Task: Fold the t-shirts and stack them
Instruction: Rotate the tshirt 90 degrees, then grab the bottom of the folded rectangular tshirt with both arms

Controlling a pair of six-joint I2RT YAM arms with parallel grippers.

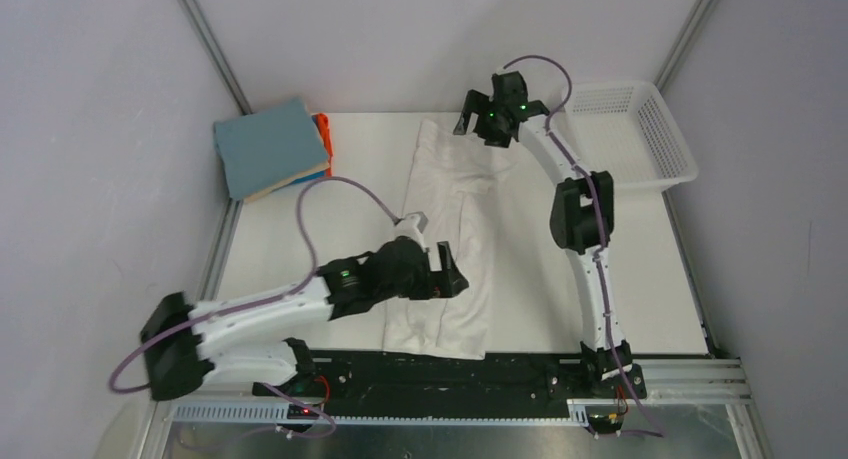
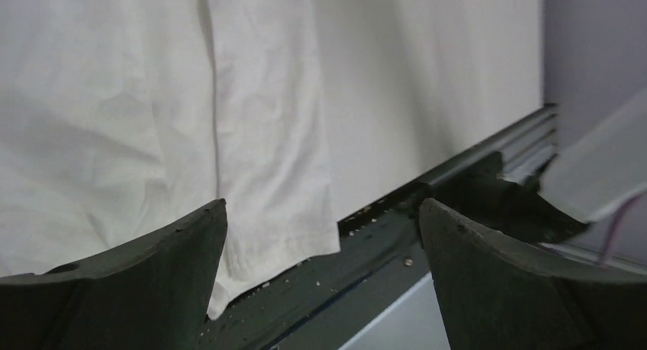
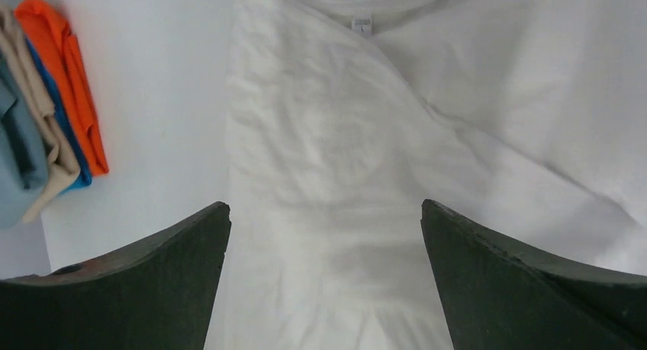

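Note:
A plain white t-shirt (image 1: 447, 194) lies lengthwise on the table, folded into a long strip, collar at the far end. It fills most of the right wrist view (image 3: 336, 152) and about the left half of the left wrist view (image 2: 152, 98). My left gripper (image 1: 447, 271) is open and empty above the shirt's near part, close to its hem. My right gripper (image 1: 492, 122) is open and empty above the shirt's collar end. A stack of folded shirts (image 1: 272, 147), blue-grey on top with beige, bright blue and orange below, sits at the far left. It shows edge-on in the right wrist view (image 3: 46, 113).
A white plastic mesh basket (image 1: 640, 139) stands at the far right corner. The black rail (image 1: 440, 374) runs along the table's near edge, and the shirt's hem hangs onto it (image 2: 366, 266). Grey walls close in the sides.

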